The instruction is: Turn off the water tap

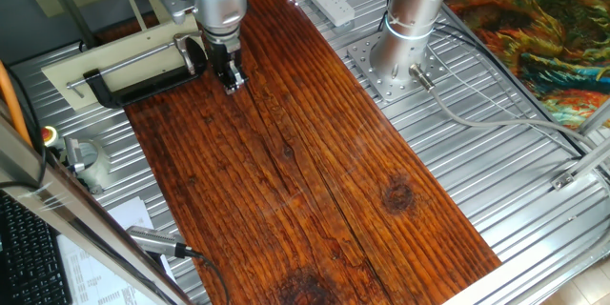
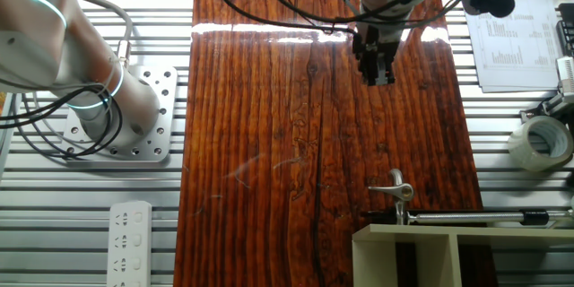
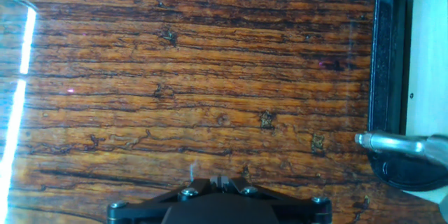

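The tap [image 2: 395,188] is a small metal fitting with a lever, held at the jaw of a black C-clamp [image 1: 143,86] at the edge of the wooden board [image 1: 315,172]. In the hand view its silver lever [image 3: 392,142] sticks out from the right, beside the clamp's black frame [image 3: 386,77]. My gripper [image 2: 378,79] hangs over the board, apart from the tap and touching nothing. Its tips [image 3: 218,180] stand together, shut and empty. In one fixed view the gripper [image 1: 233,83] sits just beside the clamp's end and does not hide the tap.
A beige frame [image 2: 448,251] holds the clamp, whose screw rod [image 2: 484,218] runs along it. A second arm's base [image 1: 405,19] stands on the metal table beside the board. A power strip [image 2: 130,233], a tape roll [image 2: 541,141] and papers [image 2: 516,36] lie around.
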Robot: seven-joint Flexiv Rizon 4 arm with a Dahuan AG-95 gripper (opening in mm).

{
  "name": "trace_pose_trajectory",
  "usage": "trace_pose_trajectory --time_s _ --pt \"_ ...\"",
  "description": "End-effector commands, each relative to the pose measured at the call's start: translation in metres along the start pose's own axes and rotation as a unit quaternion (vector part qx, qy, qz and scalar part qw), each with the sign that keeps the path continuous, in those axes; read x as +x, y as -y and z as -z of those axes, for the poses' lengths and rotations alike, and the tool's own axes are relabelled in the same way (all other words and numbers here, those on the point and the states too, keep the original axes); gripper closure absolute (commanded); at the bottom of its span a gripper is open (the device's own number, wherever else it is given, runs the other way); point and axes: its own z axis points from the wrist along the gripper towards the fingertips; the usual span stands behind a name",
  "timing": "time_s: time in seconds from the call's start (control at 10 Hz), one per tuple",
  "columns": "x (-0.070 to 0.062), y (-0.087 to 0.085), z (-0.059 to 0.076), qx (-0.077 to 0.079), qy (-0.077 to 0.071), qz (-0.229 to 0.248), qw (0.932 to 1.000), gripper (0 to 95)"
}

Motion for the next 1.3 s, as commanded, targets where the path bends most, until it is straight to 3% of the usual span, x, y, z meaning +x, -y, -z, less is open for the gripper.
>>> trace_pose_trajectory --time_s 0.1,0.5,0.8,1.3 --pt "-0.003 0.001 -0.002 0.001 -0.010 0.015 0.9998 95.0" --pt "-0.004 0.003 0.000 0.001 -0.017 0.010 0.9998 95.0" --pt "-0.006 0.005 0.004 -0.012 -0.013 -0.004 0.9998 95.0" --pt "-0.008 0.010 0.010 -0.013 -0.016 -0.018 0.9996 95.0"
